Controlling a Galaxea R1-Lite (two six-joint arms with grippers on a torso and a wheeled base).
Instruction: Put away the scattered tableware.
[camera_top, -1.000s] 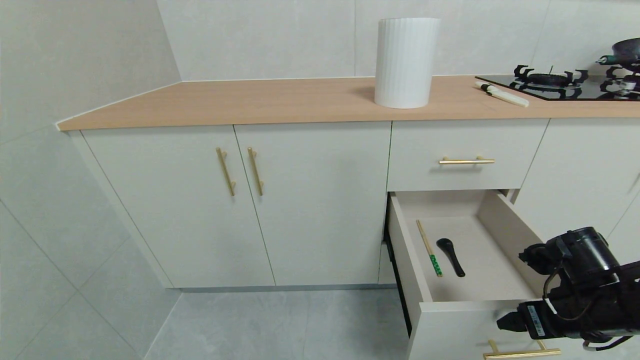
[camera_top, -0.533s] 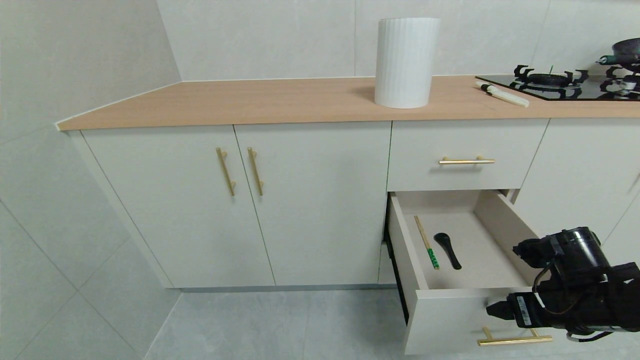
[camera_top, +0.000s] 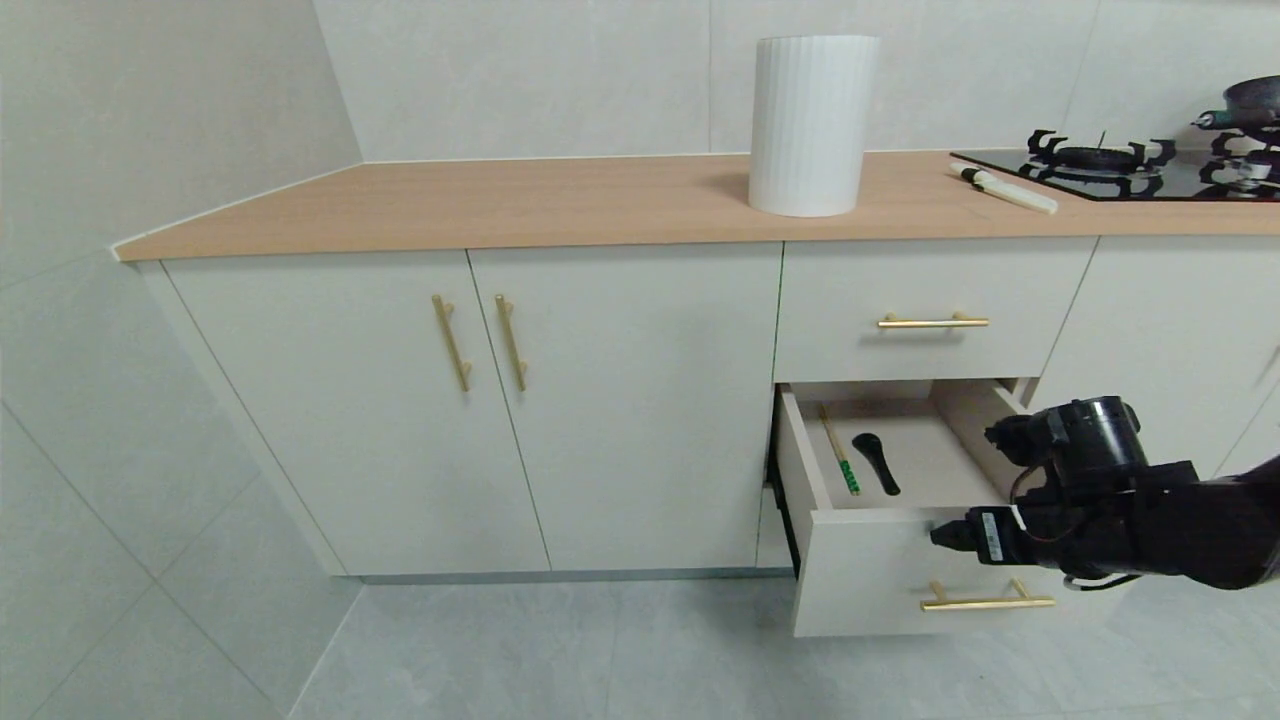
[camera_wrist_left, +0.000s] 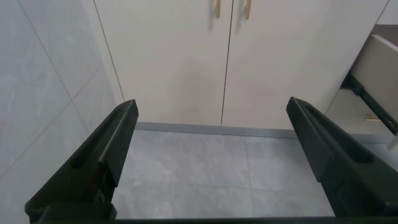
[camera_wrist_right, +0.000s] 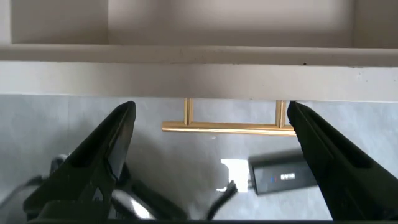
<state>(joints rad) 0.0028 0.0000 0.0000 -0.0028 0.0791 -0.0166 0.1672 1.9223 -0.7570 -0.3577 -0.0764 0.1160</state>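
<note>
The lower drawer (camera_top: 860, 575) stands partly open, with a pair of green-tipped chopsticks (camera_top: 838, 462) and a black spoon (camera_top: 875, 460) lying inside. My right gripper (camera_top: 945, 538) is up against the drawer's front panel, just above its gold handle (camera_top: 987, 601). In the right wrist view this gripper (camera_wrist_right: 210, 109) is open and holds nothing, and the handle (camera_wrist_right: 227, 127) and the panel's top edge (camera_wrist_right: 199, 62) lie just beyond its fingers. My left gripper (camera_wrist_left: 211, 106) is open and empty, low over the floor in front of the cabinet doors (camera_wrist_left: 230, 56).
On the wooden counter (camera_top: 500, 205) stand a tall white ribbed cylinder (camera_top: 808, 124) and a white-handled utensil (camera_top: 1003, 188), beside a gas hob (camera_top: 1130, 165). The upper drawer (camera_top: 933, 322) is closed. Two closed cabinet doors (camera_top: 480, 400) lie to the left above grey floor (camera_top: 550, 650).
The drawer has slid inward towards the cabinet, and my right gripper has moved with its front panel.
</note>
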